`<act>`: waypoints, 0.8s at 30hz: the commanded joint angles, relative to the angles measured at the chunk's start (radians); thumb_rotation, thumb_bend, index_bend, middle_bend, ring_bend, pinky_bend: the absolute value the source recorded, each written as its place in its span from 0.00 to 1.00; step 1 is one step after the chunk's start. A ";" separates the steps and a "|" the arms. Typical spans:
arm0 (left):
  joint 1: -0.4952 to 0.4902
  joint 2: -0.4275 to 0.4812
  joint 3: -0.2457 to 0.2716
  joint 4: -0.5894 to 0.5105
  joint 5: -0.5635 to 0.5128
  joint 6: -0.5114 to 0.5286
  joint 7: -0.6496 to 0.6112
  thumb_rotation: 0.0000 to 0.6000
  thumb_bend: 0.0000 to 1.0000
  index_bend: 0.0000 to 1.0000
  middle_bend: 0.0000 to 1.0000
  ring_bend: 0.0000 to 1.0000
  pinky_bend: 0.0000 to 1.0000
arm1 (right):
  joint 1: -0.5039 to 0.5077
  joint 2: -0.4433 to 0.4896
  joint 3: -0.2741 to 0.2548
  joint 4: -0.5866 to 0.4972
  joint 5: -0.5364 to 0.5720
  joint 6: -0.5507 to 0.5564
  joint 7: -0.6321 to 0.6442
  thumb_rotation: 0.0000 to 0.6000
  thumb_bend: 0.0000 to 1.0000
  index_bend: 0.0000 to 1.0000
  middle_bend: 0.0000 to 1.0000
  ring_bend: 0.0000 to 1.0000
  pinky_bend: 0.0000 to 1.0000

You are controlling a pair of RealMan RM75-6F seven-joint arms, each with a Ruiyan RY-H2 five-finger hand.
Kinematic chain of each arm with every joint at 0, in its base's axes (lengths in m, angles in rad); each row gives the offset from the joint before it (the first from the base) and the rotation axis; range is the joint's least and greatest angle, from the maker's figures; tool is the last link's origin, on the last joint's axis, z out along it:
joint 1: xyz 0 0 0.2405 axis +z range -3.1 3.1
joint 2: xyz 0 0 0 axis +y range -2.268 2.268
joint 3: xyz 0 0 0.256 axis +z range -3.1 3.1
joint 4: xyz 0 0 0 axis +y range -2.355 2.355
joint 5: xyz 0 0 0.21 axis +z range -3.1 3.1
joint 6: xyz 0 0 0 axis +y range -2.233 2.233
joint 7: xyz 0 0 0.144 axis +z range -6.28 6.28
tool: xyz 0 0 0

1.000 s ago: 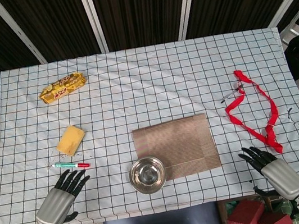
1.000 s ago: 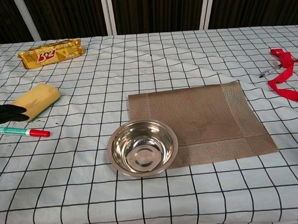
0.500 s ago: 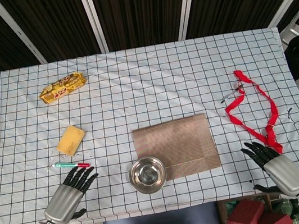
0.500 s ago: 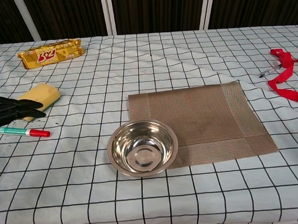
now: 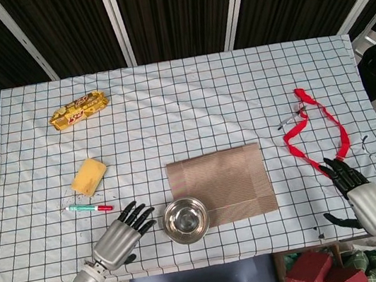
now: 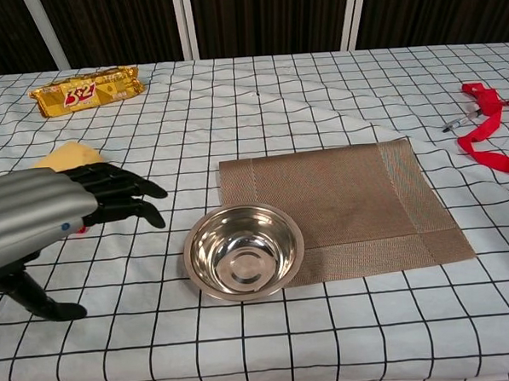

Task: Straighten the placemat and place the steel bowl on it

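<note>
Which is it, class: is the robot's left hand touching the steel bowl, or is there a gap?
Apart. In the chest view, checked cloth shows between the left hand fingertips and the steel bowl rim; the head view shows the same gap.

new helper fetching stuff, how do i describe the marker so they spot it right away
On the checked tablecloth, look at the near left area, just in front of the yellow sponge. The marker lies flat there: thin, green-bodied, with a red cap.

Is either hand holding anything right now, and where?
Nothing is held. The left hand hovers open beside the round steel bowl; the right hand is open near the red ribbon.
</note>
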 commanded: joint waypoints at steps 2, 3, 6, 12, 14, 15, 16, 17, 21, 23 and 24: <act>-0.037 -0.062 -0.028 0.013 -0.061 -0.045 0.056 1.00 0.10 0.24 0.09 0.01 0.05 | -0.001 0.000 0.005 0.002 0.005 0.003 0.014 1.00 0.12 0.08 0.00 0.00 0.17; -0.045 -0.081 -0.034 0.019 -0.078 -0.054 0.071 1.00 0.11 0.25 0.10 0.01 0.05 | -0.001 0.001 0.007 0.002 0.006 0.004 0.019 1.00 0.12 0.08 0.00 0.00 0.17; -0.061 -0.123 -0.042 0.039 -0.114 -0.070 0.102 1.00 0.13 0.27 0.11 0.01 0.05 | -0.001 0.002 0.010 0.002 0.009 0.004 0.030 1.00 0.12 0.08 0.00 0.00 0.17; -0.094 -0.223 -0.059 0.087 -0.166 -0.076 0.154 1.00 0.16 0.31 0.15 0.04 0.09 | 0.000 0.006 0.013 0.000 0.015 0.000 0.045 1.00 0.12 0.08 0.00 0.00 0.17; -0.099 -0.245 -0.060 0.098 -0.176 -0.070 0.163 1.00 0.17 0.32 0.16 0.04 0.09 | -0.001 0.006 0.014 -0.002 0.017 0.000 0.047 1.00 0.12 0.08 0.00 0.00 0.17; -0.101 -0.254 -0.060 0.103 -0.180 -0.068 0.166 1.00 0.19 0.34 0.17 0.04 0.10 | -0.001 0.007 0.015 -0.003 0.018 0.001 0.048 1.00 0.12 0.08 0.00 0.00 0.17; -0.104 -0.268 -0.060 0.111 -0.186 -0.066 0.170 1.00 0.20 0.35 0.17 0.04 0.10 | -0.002 0.007 0.015 -0.003 0.019 0.000 0.050 1.00 0.12 0.08 0.00 0.00 0.17; -0.107 -0.281 -0.060 0.120 -0.190 -0.061 0.173 1.00 0.23 0.36 0.18 0.04 0.10 | -0.002 0.008 0.016 -0.004 0.019 0.000 0.050 1.00 0.12 0.08 0.00 0.00 0.17; -0.111 -0.320 -0.059 0.147 -0.199 -0.046 0.175 1.00 0.29 0.40 0.18 0.04 0.10 | -0.002 0.008 0.017 -0.006 0.020 -0.002 0.051 1.00 0.12 0.08 0.00 0.00 0.17; -0.116 -0.336 -0.058 0.162 -0.202 -0.039 0.177 1.00 0.31 0.41 0.19 0.04 0.10 | -0.002 0.009 0.017 -0.007 0.021 -0.003 0.051 1.00 0.12 0.08 0.00 0.00 0.17; -0.119 -0.343 -0.058 0.170 -0.204 -0.037 0.177 1.00 0.32 0.42 0.19 0.04 0.10 | -0.002 0.009 0.017 -0.008 0.021 -0.004 0.050 1.00 0.12 0.08 0.00 0.00 0.17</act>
